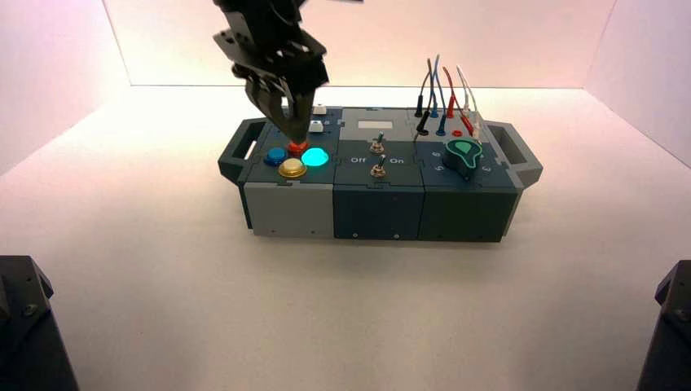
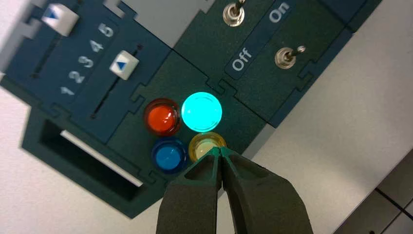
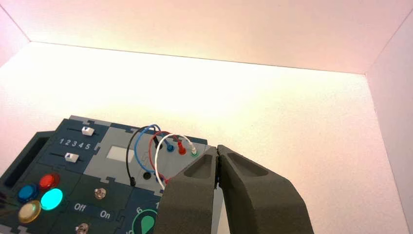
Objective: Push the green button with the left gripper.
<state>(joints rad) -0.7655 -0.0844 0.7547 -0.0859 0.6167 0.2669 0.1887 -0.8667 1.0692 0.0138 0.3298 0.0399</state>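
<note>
The green button (image 1: 314, 156) glows bright cyan on the left block of the box, in a cluster with the red, blue and yellow buttons. It also shows in the left wrist view (image 2: 201, 111) and the right wrist view (image 3: 51, 199). My left gripper (image 1: 297, 137) hangs over this cluster, pointing down, its tips just behind and left of the green button. In the left wrist view the left gripper (image 2: 220, 150) is shut and empty, its tips in line with the yellow button's edge, apart from the green button. My right gripper (image 3: 217, 148) is shut and empty, held high to the right of the box.
Around the green button are the red button (image 2: 162, 118), the blue button (image 2: 169, 155) and the yellow button (image 2: 207, 145). Two sliders (image 2: 124, 65) lie behind them, two toggle switches (image 2: 287, 54) marked Off/On beside them. A teal dial knob (image 1: 463, 152) and wires (image 1: 444, 98) are at the right.
</note>
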